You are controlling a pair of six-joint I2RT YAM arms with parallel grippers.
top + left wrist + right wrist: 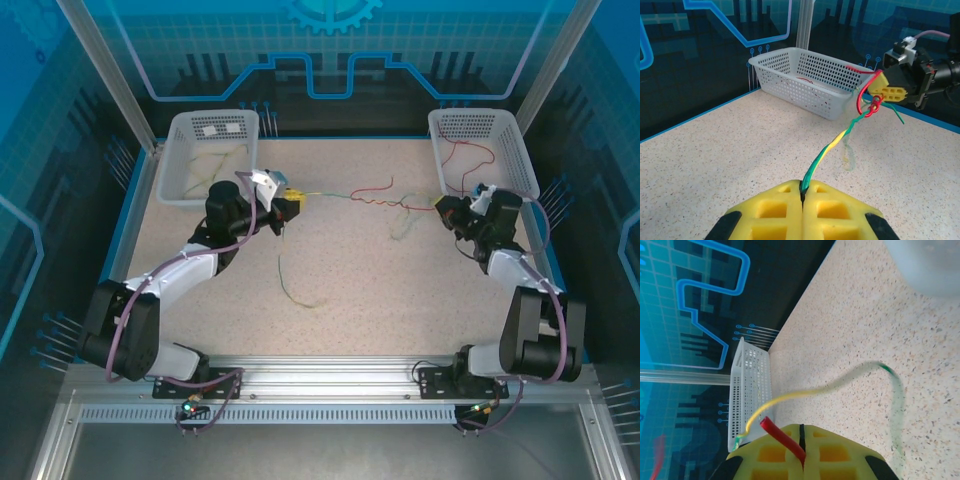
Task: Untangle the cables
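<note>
The cables (385,198) form one knotted run stretched between the two arms, over the far half of the worktop (350,330). The left gripper (290,204) is at the left end of this run, near the left basket (172,170). Its jaws are clenched, the yellow pads (775,220) meeting on a green-and-yellow twisted strand (832,147). In the left wrist view this strand rises from the seam between the pads and runs to a red loop (867,105) just beside the right gripper (443,207). The right gripper is at the right end of the run, just in front of the right basket (522,150). Its jaws are also clenched. In the right wrist view they grasp a red strand (785,439) at the seam of the pads, and a pale yellow strand (790,397) arcs away just beside it. A blurred green strand end (892,377) curves over the worktop on the right of that view. In the top view the middle of the run shows red and green strands wound around each other. A loose green strand (287,283) starts just below the left gripper and lies in a curve on the worktop, well apart from the knot. Pale yellow-green strands (215,165) lie inside the left basket. Red strands (470,155) lie inside the right basket.
</note>
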